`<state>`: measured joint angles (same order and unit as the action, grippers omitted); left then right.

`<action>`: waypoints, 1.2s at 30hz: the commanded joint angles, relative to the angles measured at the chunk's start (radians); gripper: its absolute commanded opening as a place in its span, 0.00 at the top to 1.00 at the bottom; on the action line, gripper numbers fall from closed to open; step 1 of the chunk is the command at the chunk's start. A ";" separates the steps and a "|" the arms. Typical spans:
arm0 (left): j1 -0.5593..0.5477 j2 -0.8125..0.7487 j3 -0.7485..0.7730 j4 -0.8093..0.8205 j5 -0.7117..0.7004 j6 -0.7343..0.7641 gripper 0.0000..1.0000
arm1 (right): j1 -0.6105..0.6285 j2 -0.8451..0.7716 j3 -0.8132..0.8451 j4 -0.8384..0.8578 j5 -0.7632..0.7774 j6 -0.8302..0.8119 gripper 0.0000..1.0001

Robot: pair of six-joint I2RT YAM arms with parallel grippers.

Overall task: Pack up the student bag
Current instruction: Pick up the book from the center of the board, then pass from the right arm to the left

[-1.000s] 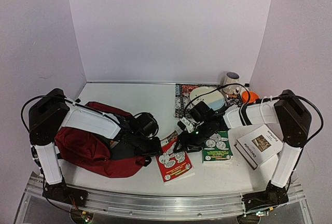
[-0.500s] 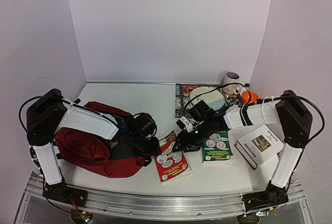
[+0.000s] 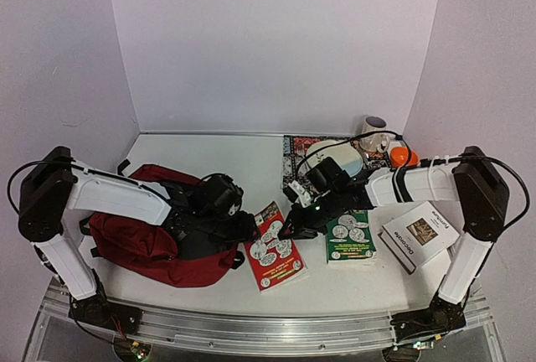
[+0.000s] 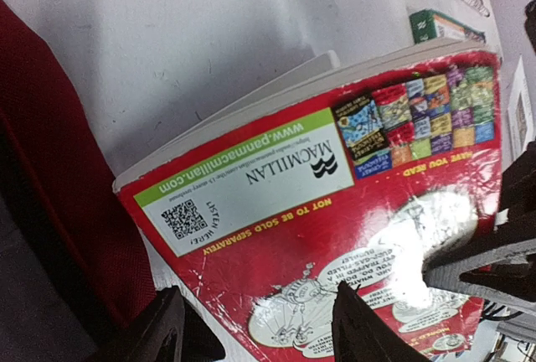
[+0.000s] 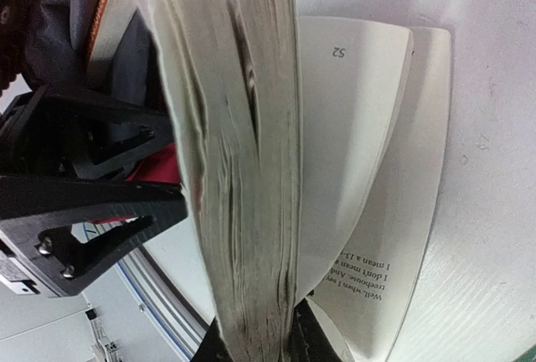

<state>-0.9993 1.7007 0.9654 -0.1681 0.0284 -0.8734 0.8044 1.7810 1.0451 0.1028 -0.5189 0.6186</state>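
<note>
The dark red student bag [image 3: 138, 240] lies at the left of the table; its fabric also shows in the left wrist view [image 4: 50, 169]. A red paperback book [image 3: 276, 251] lies tilted just right of the bag's mouth, its back cover filling the left wrist view [image 4: 335, 211]. My right gripper [image 3: 293, 226] is shut on the book's page block [image 5: 243, 211] at its far edge, and a few pages hang loose. My left gripper [image 3: 240, 230] is open, its fingers [image 4: 163, 328] spread close over the cover at the book's bag-side end, holding nothing.
A green book [image 3: 350, 238] lies right of the red one, and a white book [image 3: 419, 235] lies further right. A patterned placemat with a plate [image 3: 335, 157], a mug [image 3: 374, 131] and an orange bowl [image 3: 403, 157] stand at the back right.
My right gripper has moved left with the red book, bringing it nearer the bag. My left arm has drawn back to the left, its gripper still at the book's bag-side end.
</note>
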 commanded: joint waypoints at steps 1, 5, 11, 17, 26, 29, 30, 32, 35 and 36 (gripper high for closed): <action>0.023 -0.116 -0.050 0.111 -0.055 -0.036 0.31 | -0.016 -0.099 0.003 0.042 -0.039 0.003 0.95; 0.032 -0.177 -0.090 0.149 -0.077 -0.051 0.21 | -0.031 -0.147 -0.006 0.060 -0.050 0.008 0.95; 0.069 -0.241 -0.186 0.290 -0.024 -0.092 0.16 | -0.048 -0.205 -0.015 0.107 -0.081 0.018 0.94; 0.077 -0.287 -0.214 0.414 0.080 -0.070 0.17 | -0.051 -0.234 -0.028 0.181 -0.128 0.039 0.94; 0.080 -0.305 -0.231 0.505 0.106 -0.049 0.35 | -0.050 -0.253 -0.018 0.242 -0.153 0.053 0.93; 0.080 -0.315 -0.254 0.551 0.113 -0.054 0.48 | -0.051 -0.251 -0.017 0.254 -0.151 0.053 0.93; 0.081 -0.325 -0.267 0.571 0.109 -0.059 0.54 | -0.051 -0.249 -0.018 0.259 -0.152 0.052 0.93; 0.082 -0.347 -0.295 0.611 0.103 -0.069 0.64 | -0.051 -0.244 -0.021 0.267 -0.151 0.053 0.92; 0.083 -0.388 -0.333 0.679 0.107 -0.084 0.67 | -0.052 -0.237 -0.031 0.284 -0.157 0.058 0.92; 0.083 -0.402 -0.344 0.700 0.112 -0.088 0.68 | -0.052 -0.234 -0.034 0.289 -0.157 0.060 0.92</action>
<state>-0.9108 1.3780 0.6504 0.3653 0.1089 -0.9455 0.7512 1.5780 1.0079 0.2904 -0.6286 0.6636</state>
